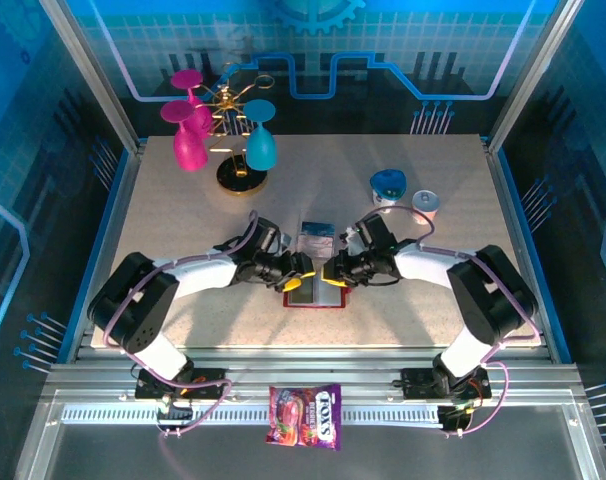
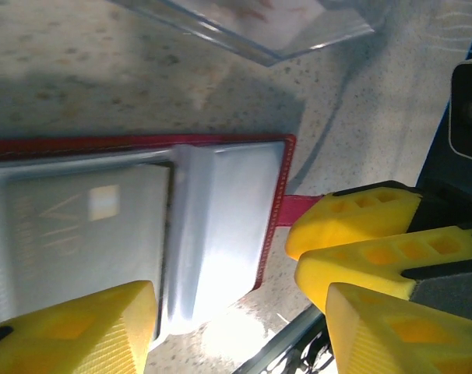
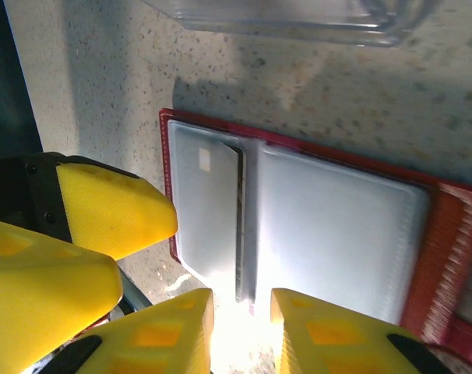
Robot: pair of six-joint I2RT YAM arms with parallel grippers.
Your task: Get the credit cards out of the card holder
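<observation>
The red card holder [image 1: 314, 303] lies open on the table between both grippers, grey inner pockets up. In the left wrist view a greyish credit card [image 2: 80, 226] with a pale chip square sits in one pocket of the card holder [image 2: 142, 146]. The right wrist view shows that card [image 3: 209, 210] in the pocket left of the fold. A clear plastic box stands just behind the holder. My left gripper [image 1: 303, 270] [image 2: 240, 335] is open over the holder. My right gripper [image 1: 331, 272] [image 3: 242, 331] is narrowly open, its jaws either side of the centre fold.
A gold rack with magenta and teal glasses [image 1: 223, 130] stands at the back left. A blue cup [image 1: 388, 185] and a small pink-and-white pot [image 1: 425, 202] sit at the back right. A colourful candy bag [image 1: 305, 415] lies on the front rail.
</observation>
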